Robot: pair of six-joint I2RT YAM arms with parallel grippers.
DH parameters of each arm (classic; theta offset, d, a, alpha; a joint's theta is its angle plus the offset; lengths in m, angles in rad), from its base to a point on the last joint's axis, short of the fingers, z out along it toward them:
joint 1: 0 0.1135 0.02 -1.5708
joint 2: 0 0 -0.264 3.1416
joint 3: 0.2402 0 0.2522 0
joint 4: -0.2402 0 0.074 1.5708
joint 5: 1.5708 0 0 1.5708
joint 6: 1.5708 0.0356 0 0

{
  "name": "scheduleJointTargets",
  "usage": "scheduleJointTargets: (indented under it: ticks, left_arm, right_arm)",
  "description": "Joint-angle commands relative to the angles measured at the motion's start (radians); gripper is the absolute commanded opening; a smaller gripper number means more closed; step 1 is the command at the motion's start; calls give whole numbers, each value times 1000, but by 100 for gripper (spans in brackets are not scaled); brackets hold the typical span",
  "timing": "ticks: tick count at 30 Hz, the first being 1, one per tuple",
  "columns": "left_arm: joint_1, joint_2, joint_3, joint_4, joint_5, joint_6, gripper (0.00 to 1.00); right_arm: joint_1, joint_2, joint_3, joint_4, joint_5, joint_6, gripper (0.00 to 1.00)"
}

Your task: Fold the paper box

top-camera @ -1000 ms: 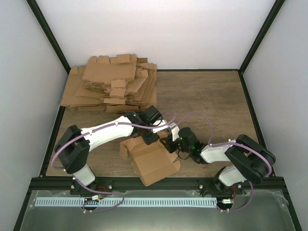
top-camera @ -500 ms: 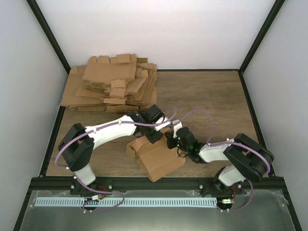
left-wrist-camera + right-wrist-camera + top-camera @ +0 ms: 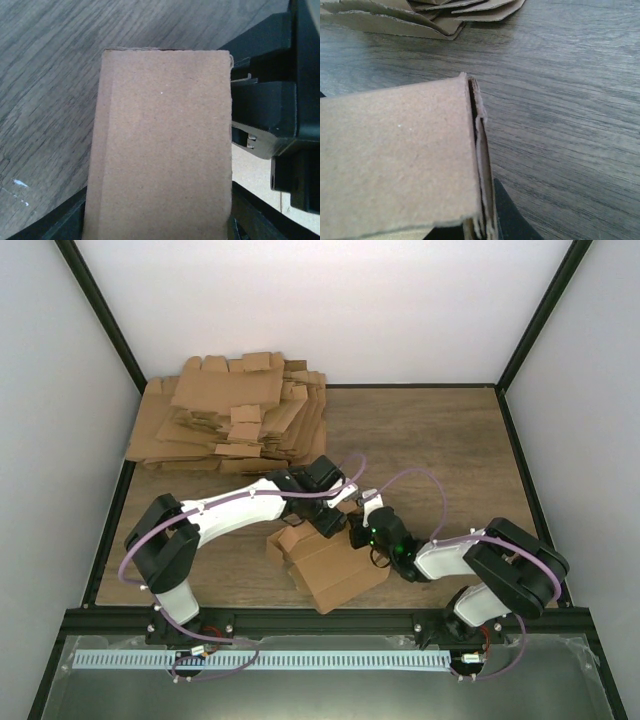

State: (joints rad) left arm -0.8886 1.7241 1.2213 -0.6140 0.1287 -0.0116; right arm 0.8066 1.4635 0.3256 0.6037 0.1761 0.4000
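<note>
The paper box lies near-centre on the table. Only the right wrist view shows the right claw clenched on its doubled edge. The left claw straddles a flap; I cannot tell whether it grips.

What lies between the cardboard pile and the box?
In the top view, the left arm crosses bare table between pile and box.

From above, the tips of the left pincer and of the right pincer are hidden under their own black wrists and the plain brown cardboard box. In the left wrist view a panel of the box covers that pincer, so its grip cannot be told; the bottom edge cuts the panel. In the right wrist view the top edge cuts the pile of flat brown cardboard blanks.
</note>
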Motion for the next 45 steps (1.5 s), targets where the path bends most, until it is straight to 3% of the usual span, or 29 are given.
scheduleJointTargets:
  ticks: [1,9,14,20,31,40,45]
  left_arm:
    - [-9,-18,15,-4,88,-63,68]
    - [33,-166,40,5,40,-168,100]
    - [113,-238,-24,78,78,-277,100]
    - [164,-198,-95,166,220,-265,99]
    - [168,-60,-121,257,303,-231,86]
    - [214,-116,-233,345,305,-252,89]
    - [219,-106,-249,363,344,-257,86]
  right_arm:
    - [-6,-8,-35,189,21,-64,1]
    - [-7,14,-93,389,-63,-163,1]
    - [-6,70,-114,517,-135,-209,3]
    - [-6,129,-105,579,-166,-242,3]
    - [4,247,-59,565,-177,-245,5]
    - [9,287,-53,562,-169,-239,7]
    - [12,288,-44,550,-171,-244,9]
